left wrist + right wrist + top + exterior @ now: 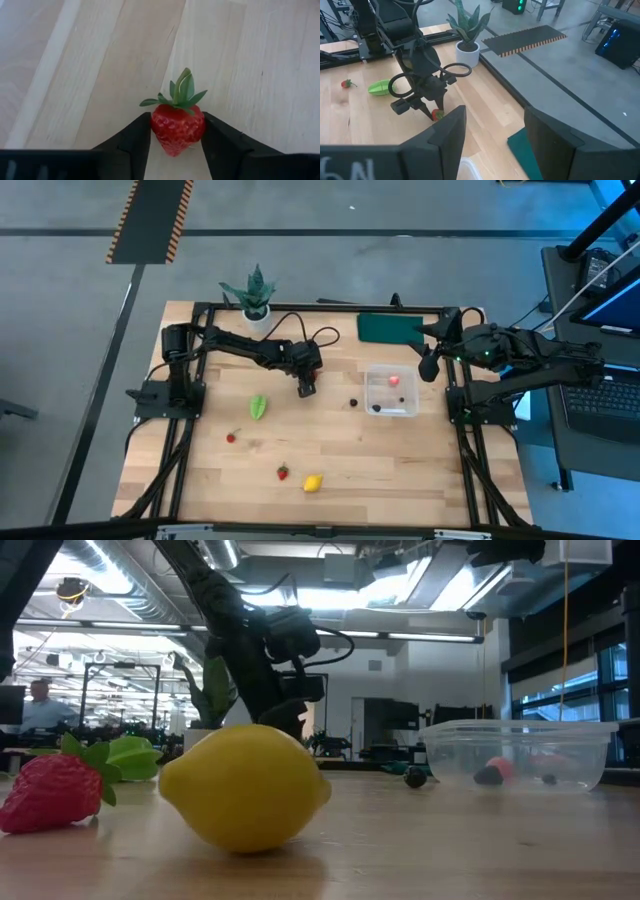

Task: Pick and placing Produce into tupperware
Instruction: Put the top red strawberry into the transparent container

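No legible text, labels, brands or numbers anywhere except a couple of characters on the right gripper

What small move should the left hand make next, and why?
Probably carry the strawberry toward the tupperware. The left hand already grips it between both fingers, above the table and short of the box, so only transport remains.

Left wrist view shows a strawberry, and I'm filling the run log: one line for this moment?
left gripper: shut on strawberry, above table | right gripper: open, waiting by box | lemon: on table
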